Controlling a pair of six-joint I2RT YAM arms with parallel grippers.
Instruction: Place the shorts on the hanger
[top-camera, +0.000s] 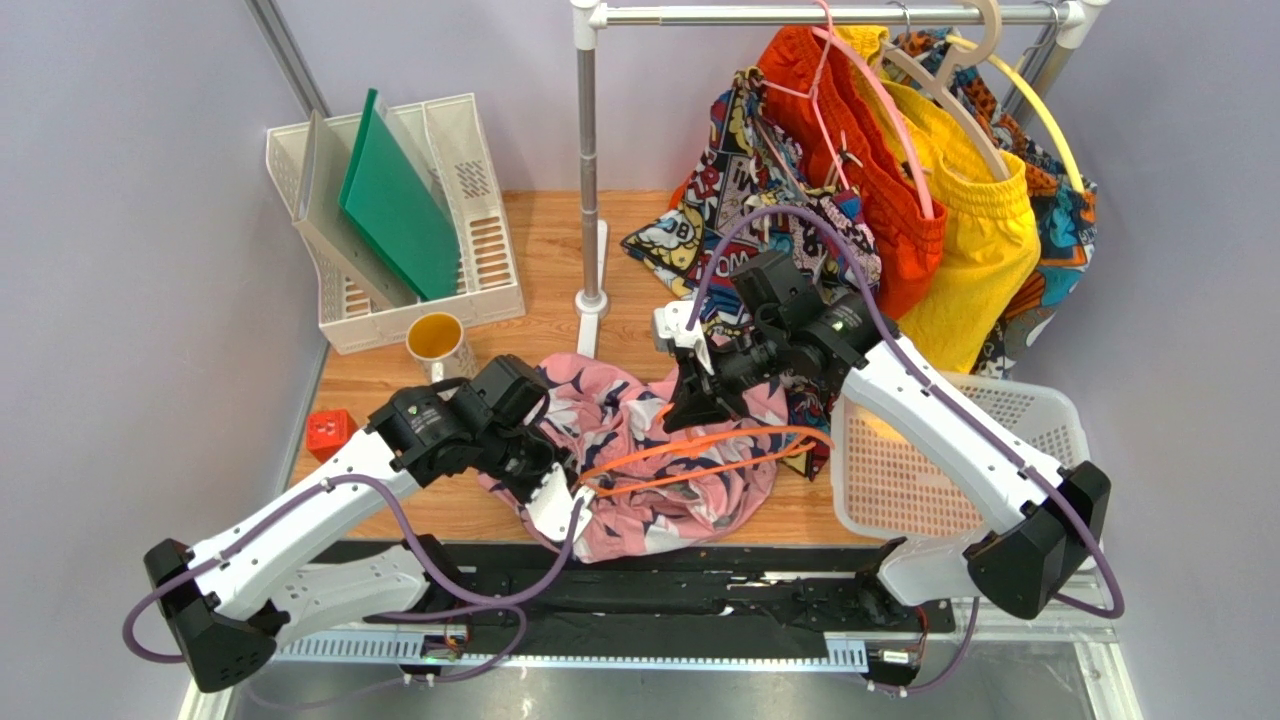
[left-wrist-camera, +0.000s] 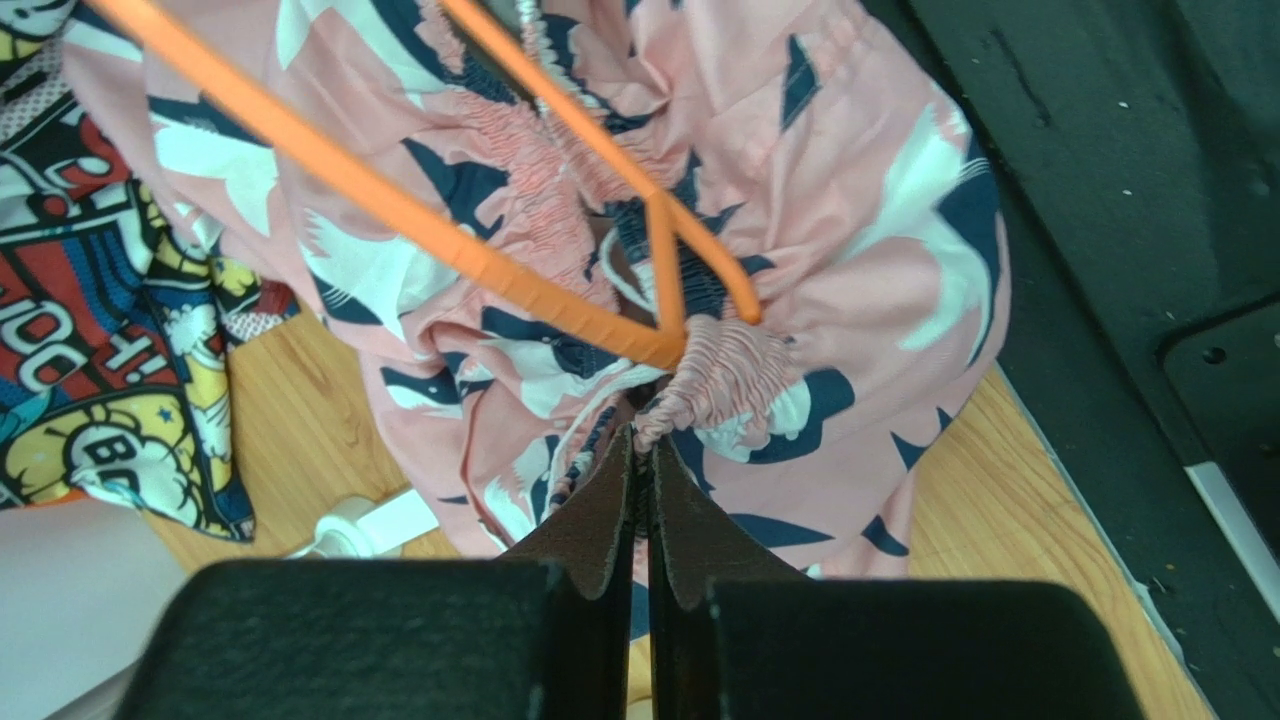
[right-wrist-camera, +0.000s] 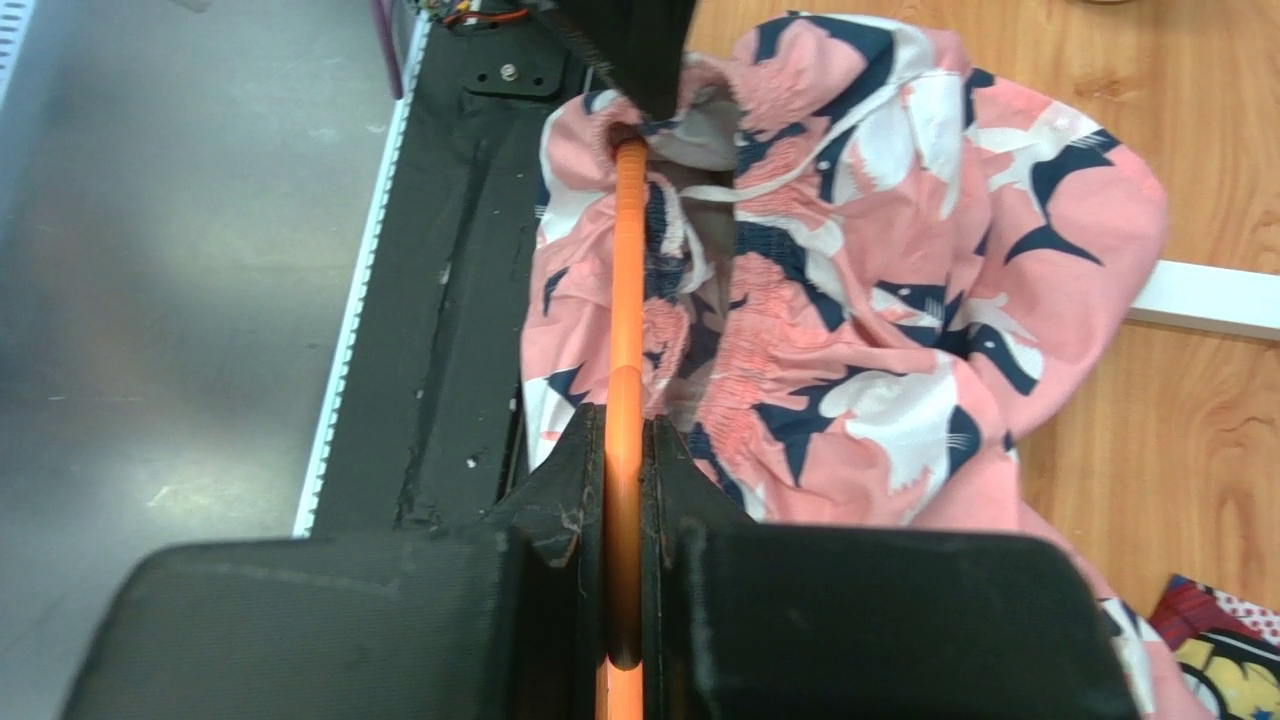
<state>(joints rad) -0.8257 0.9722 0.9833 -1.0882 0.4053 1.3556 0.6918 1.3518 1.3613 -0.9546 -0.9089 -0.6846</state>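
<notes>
The pink bird-print shorts (top-camera: 661, 473) lie bunched on the wooden table between my arms. The orange hanger (top-camera: 706, 450) lies across them, one end pushed into the waistband. My left gripper (top-camera: 549, 488) is shut on the shorts' elastic waistband (left-wrist-camera: 721, 383), right beside the hanger's corner (left-wrist-camera: 661, 338). My right gripper (top-camera: 694, 393) is shut on the hanger's bar (right-wrist-camera: 624, 450), which runs from its fingers into the shorts (right-wrist-camera: 872, 300). The left gripper's dark finger shows at the top of the right wrist view (right-wrist-camera: 631, 53).
A clothes rail (top-camera: 827, 15) at the back holds orange, yellow and comic-print shorts (top-camera: 721, 195) on other hangers. A white basket (top-camera: 1037, 413) stands right. A white rack with a green board (top-camera: 398, 188), a cup (top-camera: 436, 342) and a red block (top-camera: 329, 432) stand left.
</notes>
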